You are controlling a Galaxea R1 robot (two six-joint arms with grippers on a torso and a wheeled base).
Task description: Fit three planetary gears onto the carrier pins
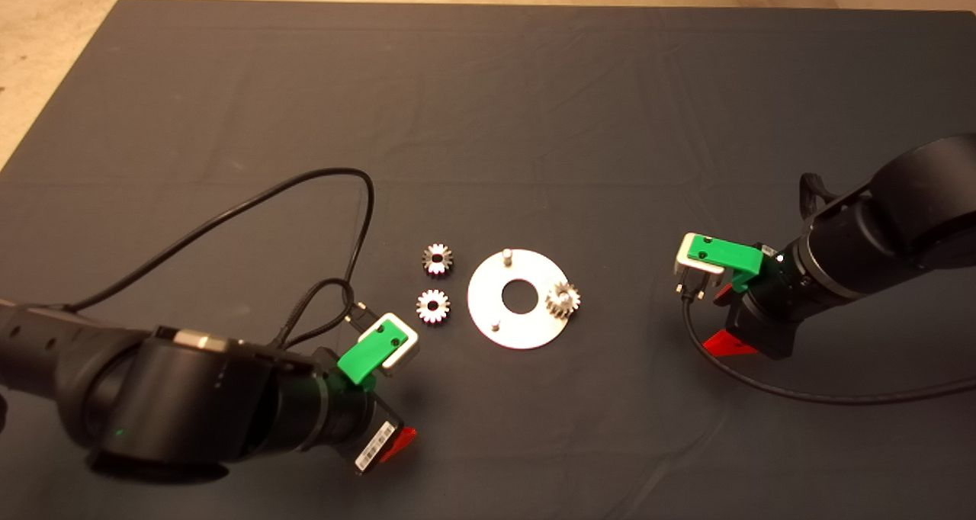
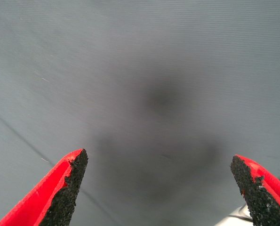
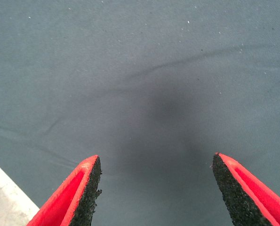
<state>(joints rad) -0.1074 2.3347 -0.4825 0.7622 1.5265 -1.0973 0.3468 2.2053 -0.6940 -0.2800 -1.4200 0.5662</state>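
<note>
— Three planetary gears are in my head view, and one of them [image 1: 563, 300] sits on the right-hand edge of the round silver disc [image 1: 520, 331], over what I take to be a carrier pin.

— Where are the other two gears?

— Both lie flat on the dark mat [image 1: 488, 108], just left of the disc and apart from it. One [image 1: 437, 258] is farther from me, the other [image 1: 432, 306] nearer, one just beside the other.

— And the pins?

— I see two bare carrier pins standing upright on the disc: one [image 1: 505, 255] at its far edge, one [image 1: 496, 325] at its near-left edge. The disc has a round central hole and lies in the middle of the mat.

— What are the arms doing?

— The left gripper [image 2: 161, 188] hangs over bare mat, near and to the lower left of the loose gears; its red fingers [image 2: 64, 188] are spread wide with nothing between them. The right gripper [image 3: 156, 190] is well to the right of the disc, also over bare mat, its fingers [image 3: 85, 195] less widely parted and holding nothing. A black cable [image 1: 252, 203] loops across the mat from the left arm.
</note>
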